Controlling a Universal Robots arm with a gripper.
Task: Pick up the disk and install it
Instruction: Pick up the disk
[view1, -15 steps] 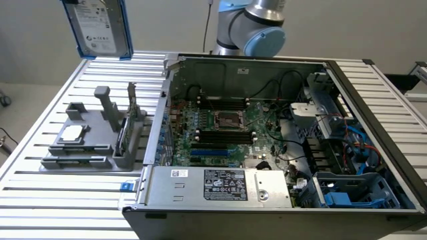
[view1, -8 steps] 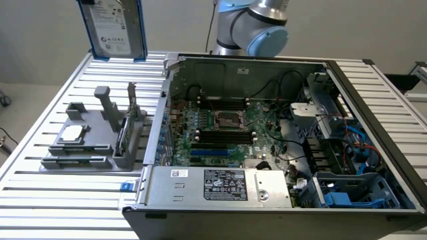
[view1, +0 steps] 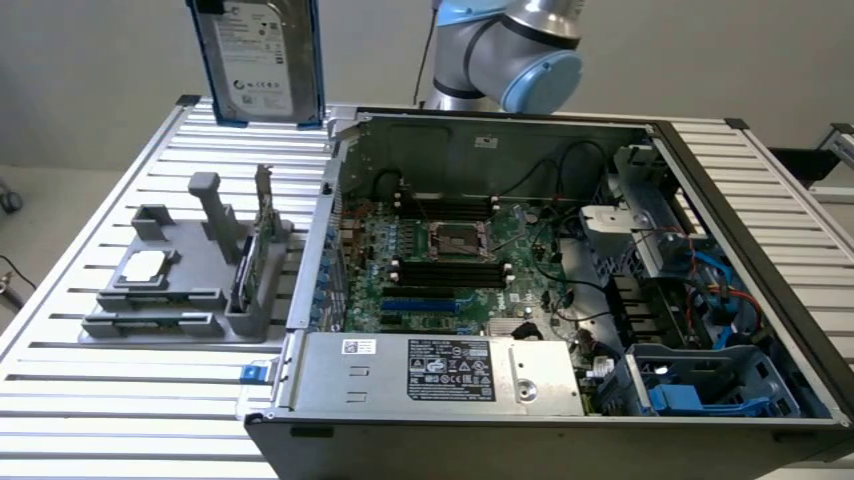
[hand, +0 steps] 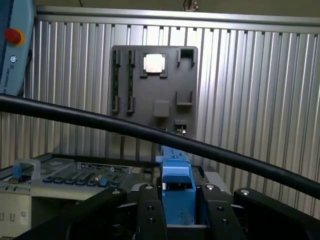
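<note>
Exterior view, read from its left to its right. At the left of the frame, a grey moulded plastic parts tray (view1: 174, 300) sits on the slatted aluminium table (view1: 120, 400). The tray carries a small square silver processor chip (view1: 147, 265).

In the upper left of the frame hangs the disk (view1: 258, 60), a rectangular silver metal hard drive with a white printed label in a blue plastic carrier. It is clear of the tray, its long axis is upright, and its label faces the camera.

The centre and right are taken by the open black computer case (view1: 534, 300), lying on its side with the green motherboard exposed. Behind it, at the top of the frame, rises the silver-and-blue robot arm (view1: 514, 50).

At the lower right of the frame, inside the case, is a grey drive cage with blue plastic fittings (view1: 701, 385).

Wrist view. The black two-fingered gripper (hand: 177, 215) pinches the disk by the blue edge of its carrier (hand: 177, 185), one finger on each side. A black cable (hand: 150, 132) crosses in front, and the parts tray (hand: 150, 100) lies beyond.

Key relation, as a judgement: the disk is held, and the cage lies diagonally across the frame from it, down and towards the exterior view's right, well apart. The disk's upright axis probably differs from the cage's.
</note>
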